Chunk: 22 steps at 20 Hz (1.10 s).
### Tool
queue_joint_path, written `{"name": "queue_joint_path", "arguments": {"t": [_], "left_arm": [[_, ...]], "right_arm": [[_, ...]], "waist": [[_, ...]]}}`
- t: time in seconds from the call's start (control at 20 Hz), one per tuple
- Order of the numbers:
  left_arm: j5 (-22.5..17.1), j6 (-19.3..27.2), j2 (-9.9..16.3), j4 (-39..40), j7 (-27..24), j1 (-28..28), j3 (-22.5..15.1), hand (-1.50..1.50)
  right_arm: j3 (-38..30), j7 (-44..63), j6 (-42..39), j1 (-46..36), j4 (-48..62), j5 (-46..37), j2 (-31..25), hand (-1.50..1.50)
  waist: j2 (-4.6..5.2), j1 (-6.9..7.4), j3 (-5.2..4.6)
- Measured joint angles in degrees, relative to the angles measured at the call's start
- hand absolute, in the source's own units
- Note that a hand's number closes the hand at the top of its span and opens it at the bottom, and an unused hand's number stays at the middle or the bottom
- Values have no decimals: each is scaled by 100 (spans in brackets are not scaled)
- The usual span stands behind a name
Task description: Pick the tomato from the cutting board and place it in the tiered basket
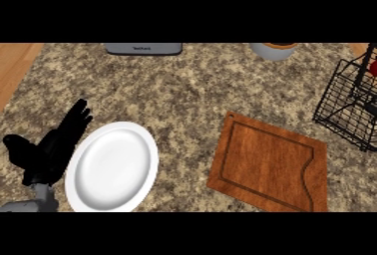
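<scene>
Counter (191, 84): speckled granite-like stone in beige, brown and black, showing a smooth finish; a plain wood-toned strip is running along its left edge.
Cutting board (269, 164): reddish-brown wood, grain showing, groove following the rim, satin surface.
Plate (112, 167): white, glossy, looking like glazed ceramic.
Tiered basket (346, 109): thin black wire, matt.
Left hand (55, 147): matt black, sitting on a grey forearm.
Appliance (143, 48) at far edge: grey, looking like brushed metal.
</scene>
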<state>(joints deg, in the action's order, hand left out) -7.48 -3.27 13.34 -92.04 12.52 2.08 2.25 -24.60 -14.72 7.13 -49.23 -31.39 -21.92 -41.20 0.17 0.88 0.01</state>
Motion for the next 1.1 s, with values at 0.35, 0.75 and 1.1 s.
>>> {"name": "queue_joint_path", "arguments": {"t": [0.35,0.75,1.1], "left_arm": [[-44,-37,71,83,90,197,134,0],[-8,-104,44,308,-60,243,180,0],[1,-100,-19,158,-21,158,152,0]], "right_arm": [[-899,21,-352,-188,267,976,-218,-150],[-1822,44,-617,11,619,1792,-1163,-150],[-2474,-164,-1031,691,1239,2223,-2249,-150]], "waist": [[4,-36,6],[15,-49,6],[29,-31,19]]}}
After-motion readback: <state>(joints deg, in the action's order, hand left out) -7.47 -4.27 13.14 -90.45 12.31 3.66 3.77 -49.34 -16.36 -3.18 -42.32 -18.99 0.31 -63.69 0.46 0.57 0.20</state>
